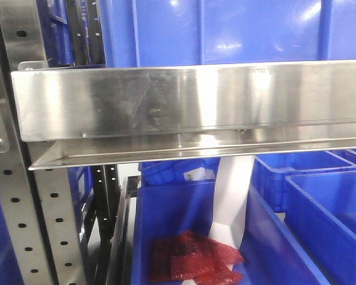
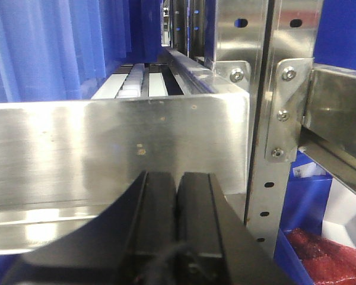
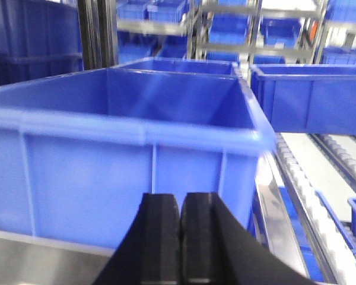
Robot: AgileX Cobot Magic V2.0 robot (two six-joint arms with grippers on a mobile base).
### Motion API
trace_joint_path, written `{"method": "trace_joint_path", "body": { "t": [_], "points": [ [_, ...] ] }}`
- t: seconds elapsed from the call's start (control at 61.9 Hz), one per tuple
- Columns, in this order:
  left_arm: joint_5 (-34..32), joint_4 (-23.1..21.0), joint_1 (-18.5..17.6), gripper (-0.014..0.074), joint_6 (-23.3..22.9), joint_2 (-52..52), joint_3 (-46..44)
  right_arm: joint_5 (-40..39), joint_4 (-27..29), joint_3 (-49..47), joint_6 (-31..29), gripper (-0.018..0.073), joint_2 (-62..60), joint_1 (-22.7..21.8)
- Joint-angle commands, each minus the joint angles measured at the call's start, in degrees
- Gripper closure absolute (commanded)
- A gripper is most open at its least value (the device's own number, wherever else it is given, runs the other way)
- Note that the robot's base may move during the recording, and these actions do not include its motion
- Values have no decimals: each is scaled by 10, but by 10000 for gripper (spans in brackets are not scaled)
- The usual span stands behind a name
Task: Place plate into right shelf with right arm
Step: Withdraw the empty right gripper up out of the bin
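No plate shows in any view. My left gripper (image 2: 177,178) is shut and empty, its black fingers pressed together close in front of a steel shelf rail (image 2: 107,148). My right gripper (image 3: 180,199) is shut and empty, pointing at the wall of a large blue bin (image 3: 130,124) that stands on the shelf. In the front view neither gripper shows; a steel shelf rail (image 1: 190,98) runs across the frame with a blue bin (image 1: 225,29) on it.
Below the rail, a blue bin (image 1: 166,208) holds red packets (image 1: 193,256); more blue bins (image 1: 326,208) stand at right. A perforated steel upright (image 1: 15,225) is at left. Roller tracks (image 3: 308,184) run beside the right bin. A steel upright (image 2: 279,119) stands right of the left gripper.
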Motion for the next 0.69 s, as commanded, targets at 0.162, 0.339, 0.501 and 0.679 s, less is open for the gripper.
{"method": "trace_joint_path", "body": {
  "t": [0.162,0.339,0.501,0.679],
  "points": [
    [-45,-2,-1,643,-1,-7,5,-42,-3,66,-3,510,-115,-5],
    [-45,-2,-1,643,-1,-7,5,-42,-3,87,-3,510,-127,-5],
    [-45,-2,-1,643,-1,-7,5,-42,-3,88,-3,510,-127,-5],
    [-45,-2,-1,643,-1,-7,5,-43,6,91,-3,511,-127,-5]
  ]
}}
